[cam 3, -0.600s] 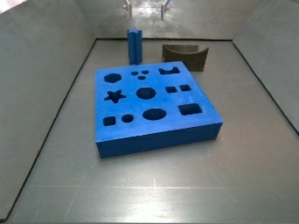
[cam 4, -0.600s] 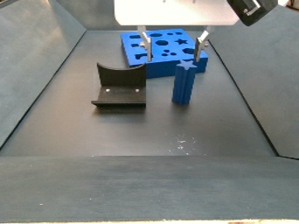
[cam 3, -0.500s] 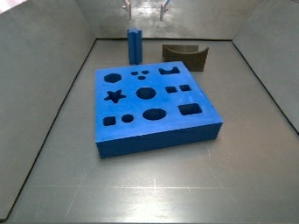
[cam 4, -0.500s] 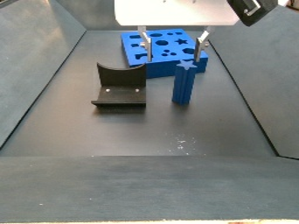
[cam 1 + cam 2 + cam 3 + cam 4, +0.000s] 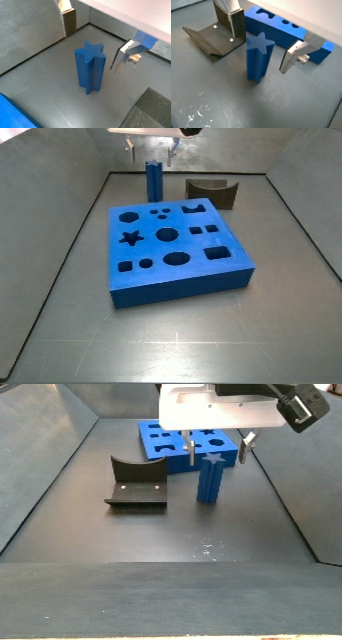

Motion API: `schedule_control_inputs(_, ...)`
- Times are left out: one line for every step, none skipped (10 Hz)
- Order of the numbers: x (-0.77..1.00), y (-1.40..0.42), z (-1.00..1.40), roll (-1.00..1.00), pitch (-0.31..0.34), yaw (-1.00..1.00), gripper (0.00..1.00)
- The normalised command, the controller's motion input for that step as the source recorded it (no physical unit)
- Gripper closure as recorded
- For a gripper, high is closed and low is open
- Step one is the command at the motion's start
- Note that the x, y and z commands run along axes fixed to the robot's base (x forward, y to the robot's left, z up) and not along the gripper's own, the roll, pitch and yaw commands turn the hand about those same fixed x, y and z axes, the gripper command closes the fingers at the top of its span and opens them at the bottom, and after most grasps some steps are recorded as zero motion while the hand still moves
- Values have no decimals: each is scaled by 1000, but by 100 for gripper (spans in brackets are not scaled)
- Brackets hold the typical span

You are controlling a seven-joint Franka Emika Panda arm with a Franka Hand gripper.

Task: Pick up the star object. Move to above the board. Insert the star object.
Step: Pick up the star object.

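The star object (image 5: 89, 67) is a tall slim blue peg. It stands upright on the dark floor, just off the board's edge, and shows in both wrist views (image 5: 256, 57) and both side views (image 5: 154, 178) (image 5: 211, 479). My gripper (image 5: 218, 452) is open and right over the peg, one finger (image 5: 69, 24) on each side of its star-shaped top, not touching it. It also shows at the top of a side view (image 5: 155, 148). The board (image 5: 201, 263) (image 5: 171, 434) is a thick square blue block with many cut-out holes; it also shows behind the peg (image 5: 294, 37).
The dark fixture (image 5: 136, 482) stands on the floor beside the peg, also seen in a wrist view (image 5: 212, 40) and a side view (image 5: 211, 191). Grey walls enclose the floor on the sides and the back.
My gripper has moved over the star object and come down, so its open fingers now flank the peg's top. The peg, board and fixture have not moved.
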Motion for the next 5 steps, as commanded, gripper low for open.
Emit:
schedule_control_inputs(0,0,0,0,-23,0,0)
schedule_control_inputs(0,-14,-137,69,-29,0,0)
schedule_control_inputs(-103,-294,-903,240,-363,0,0)
schedule_control_inputs(-34,-343,-1000,169,-209,0,0)
schedule_control_inputs(0,0,-80,0,-77,0,0)
